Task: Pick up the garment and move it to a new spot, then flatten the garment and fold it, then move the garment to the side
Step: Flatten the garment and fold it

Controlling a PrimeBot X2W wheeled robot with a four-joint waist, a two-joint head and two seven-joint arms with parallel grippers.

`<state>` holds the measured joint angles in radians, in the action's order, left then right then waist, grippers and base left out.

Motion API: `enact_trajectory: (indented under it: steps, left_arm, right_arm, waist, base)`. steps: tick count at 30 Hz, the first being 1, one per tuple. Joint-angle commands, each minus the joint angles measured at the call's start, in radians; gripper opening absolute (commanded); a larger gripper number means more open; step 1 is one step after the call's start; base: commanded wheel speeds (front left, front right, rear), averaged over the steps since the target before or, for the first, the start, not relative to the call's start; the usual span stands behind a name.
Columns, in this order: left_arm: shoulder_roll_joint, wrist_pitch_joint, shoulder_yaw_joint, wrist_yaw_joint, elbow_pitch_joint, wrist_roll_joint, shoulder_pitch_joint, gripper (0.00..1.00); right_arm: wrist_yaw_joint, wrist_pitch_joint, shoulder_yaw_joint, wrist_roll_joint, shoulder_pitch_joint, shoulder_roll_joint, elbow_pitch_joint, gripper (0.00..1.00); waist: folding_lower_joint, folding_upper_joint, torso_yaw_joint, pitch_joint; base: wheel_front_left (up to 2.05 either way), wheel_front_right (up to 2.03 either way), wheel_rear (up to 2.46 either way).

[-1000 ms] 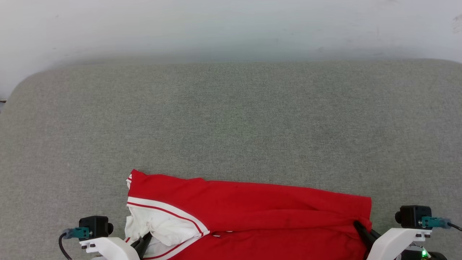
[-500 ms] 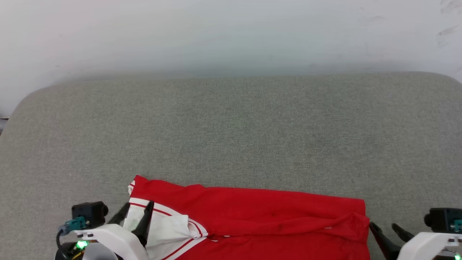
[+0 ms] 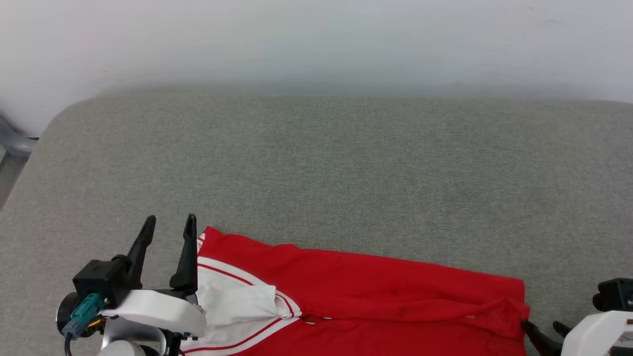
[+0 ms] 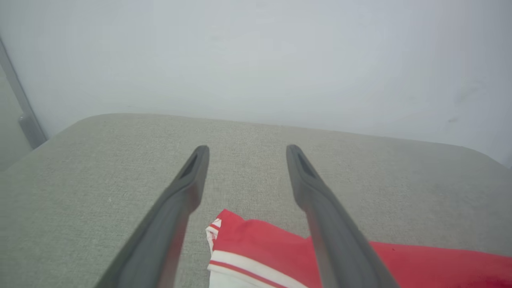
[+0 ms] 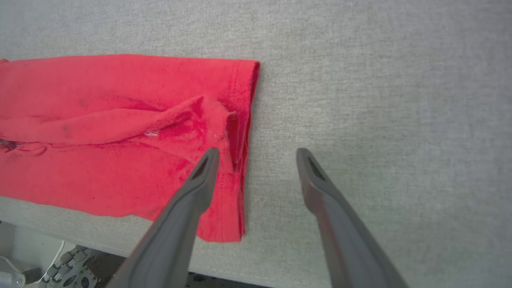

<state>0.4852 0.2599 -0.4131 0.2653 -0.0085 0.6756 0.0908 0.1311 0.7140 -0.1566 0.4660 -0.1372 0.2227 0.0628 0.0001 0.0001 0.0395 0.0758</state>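
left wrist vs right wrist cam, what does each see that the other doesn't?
Left wrist: open left gripper over the white-striped sleeve end of the garment, pale wall beyond. Right wrist: open right gripper at the red hem, a wheel-like part below the near edge. Both: the garment lying on the grey padded surface, ungripped.

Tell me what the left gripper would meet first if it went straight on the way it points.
Likely nothing soon: the left gripper, open, aims past the garment over the bare grey cushion toward the pale wall. Depth is unclear.
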Motion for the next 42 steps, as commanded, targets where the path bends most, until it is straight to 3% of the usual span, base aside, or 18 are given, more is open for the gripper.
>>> enact_trajectory:
  steps: [1,15,16,17,19,32,42]
  left_arm:
    - [-0.023,0.006,0.033,-0.004,-0.027,-0.044,-0.011,1.00]
    - [-0.108,0.007,0.118,-0.070,-0.028,-0.161,-0.020,1.00]
    - [-0.111,0.007,0.120,-0.073,-0.024,-0.165,-0.021,1.00]
    - [-0.115,0.007,0.121,-0.076,-0.018,-0.167,-0.024,1.00]
    - [-0.124,0.007,0.127,-0.082,-0.011,-0.174,-0.024,1.00]
    - [-0.133,0.007,0.136,-0.095,0.019,-0.206,-0.053,1.00]
    - [-0.130,0.002,0.125,-0.089,0.020,-0.205,-0.077,1.00]
  right_arm:
    - [-0.001,0.002,0.011,0.004,0.031,-0.008,-0.016,1.00]
    - [-0.001,-0.005,0.073,0.018,0.097,-0.031,-0.203,1.00]
    - [0.000,0.001,0.087,0.025,0.096,-0.036,-0.215,0.96]
    - [0.000,0.002,0.100,0.028,0.095,-0.038,-0.225,0.44]
    - [0.001,-0.003,0.118,0.038,0.098,-0.039,-0.240,0.00]
    - [-0.001,-0.047,0.085,0.015,0.114,0.024,-0.137,0.00]
    - [-0.001,0.022,-0.101,0.004,0.093,0.073,-0.110,0.00]
  waist:
    - [-0.0001,-0.0001,0.023,0.019]
    - [-0.0001,-0.0001,0.077,0.086]
    - [-0.0001,-0.0001,0.076,0.087]
    - [-0.0001,-0.0001,0.076,0.088]
    - [-0.0001,-0.0001,0.073,0.089]
    - [-0.0001,-0.0001,0.023,0.030]
    - [-0.0001,-0.0001,-0.034,-0.010]
  base:
    - [0.00,0.00,0.00]
    - [0.00,0.00,0.00]
    - [0.00,0.00,0.00]
    - [0.00,0.00,0.00]
    - [0.00,0.00,0.00]
    - [0.00,0.00,0.00]
    - [0.00,0.00,0.00]
